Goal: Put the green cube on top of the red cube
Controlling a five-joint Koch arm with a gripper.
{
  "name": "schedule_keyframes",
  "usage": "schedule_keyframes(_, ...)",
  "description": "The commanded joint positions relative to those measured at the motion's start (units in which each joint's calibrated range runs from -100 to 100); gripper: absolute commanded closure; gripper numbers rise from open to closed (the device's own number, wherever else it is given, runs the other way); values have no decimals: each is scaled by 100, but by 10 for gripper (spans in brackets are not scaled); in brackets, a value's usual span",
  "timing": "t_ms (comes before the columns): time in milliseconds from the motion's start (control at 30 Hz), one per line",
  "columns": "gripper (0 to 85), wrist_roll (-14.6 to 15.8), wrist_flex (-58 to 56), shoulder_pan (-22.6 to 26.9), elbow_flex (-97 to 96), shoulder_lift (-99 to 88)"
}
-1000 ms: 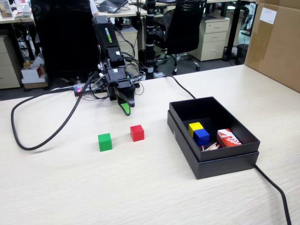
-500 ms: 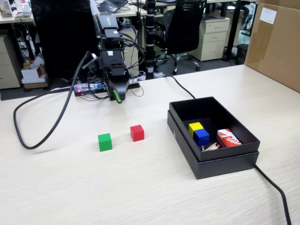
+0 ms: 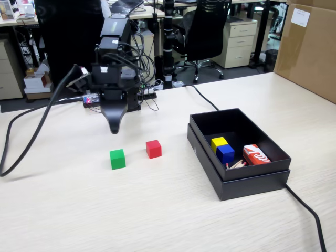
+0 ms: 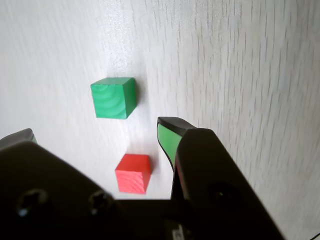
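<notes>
The green cube sits on the pale wooden table, with the red cube a short way to its right in the fixed view. My gripper hangs above the table behind both cubes, touching neither. In the wrist view the gripper is open and empty, its jaws wide apart. There the green cube lies beyond the jaws and the red cube lies between them, nearer the green-padded right fingertip.
An open black box stands at the right, holding a yellow cube, a blue cube and a red-and-white printed box. A cardboard box stands far right. Black cables run across the table.
</notes>
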Motion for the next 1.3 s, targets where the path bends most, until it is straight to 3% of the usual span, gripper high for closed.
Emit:
schedule_keyframes(0,376,-49,-36,-44,578,573)
schedule_keyframes(967,379,-195,-27,-10,1712,3476)
schedule_keyframes(1267,481,-181,-27,-15,1739,3797)
